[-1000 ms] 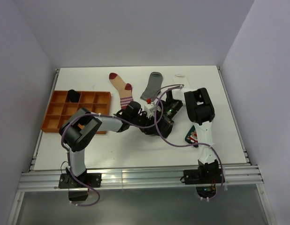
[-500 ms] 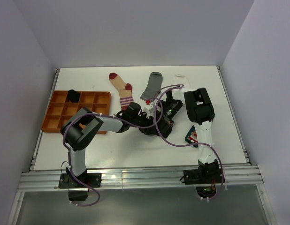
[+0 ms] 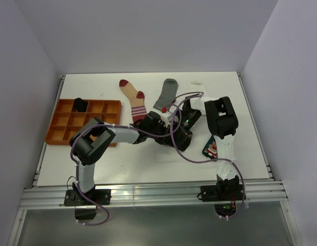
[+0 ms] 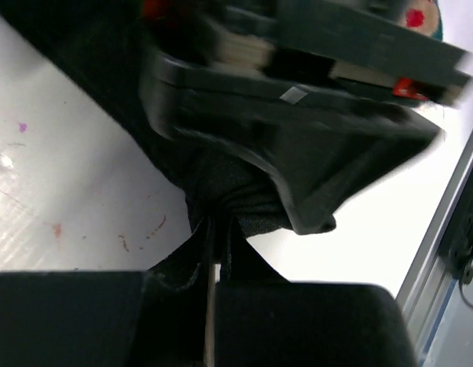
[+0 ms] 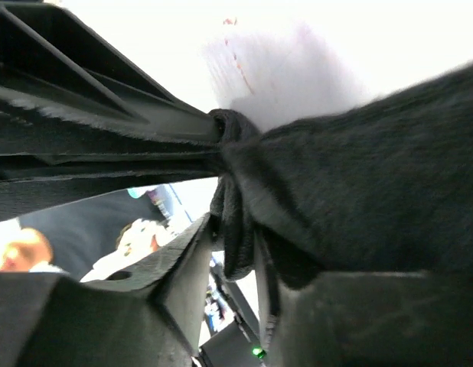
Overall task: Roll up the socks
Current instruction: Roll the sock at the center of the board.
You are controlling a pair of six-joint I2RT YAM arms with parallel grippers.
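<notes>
The left claw (image 4: 212, 256) is pressed together on a fold of a plain black fabric sock (image 4: 233, 191), which is bunched just ahead of its fingertips. The same sock runs between the fingers of the right claw (image 5: 236, 252), but it cannot be told whether they pinch it. Beneath both claws is a white desk (image 3: 148, 164), faintly marked and boxed in by pale lilac walls (image 3: 148, 31). Beyond the claws lie a beige red-striped sock (image 3: 134, 97) and a grey sock (image 3: 166, 95). The left arm (image 3: 92, 146) and right arm (image 3: 220, 118) bend inward with elbows raised, and their wrists meet mid-desk.
</notes>
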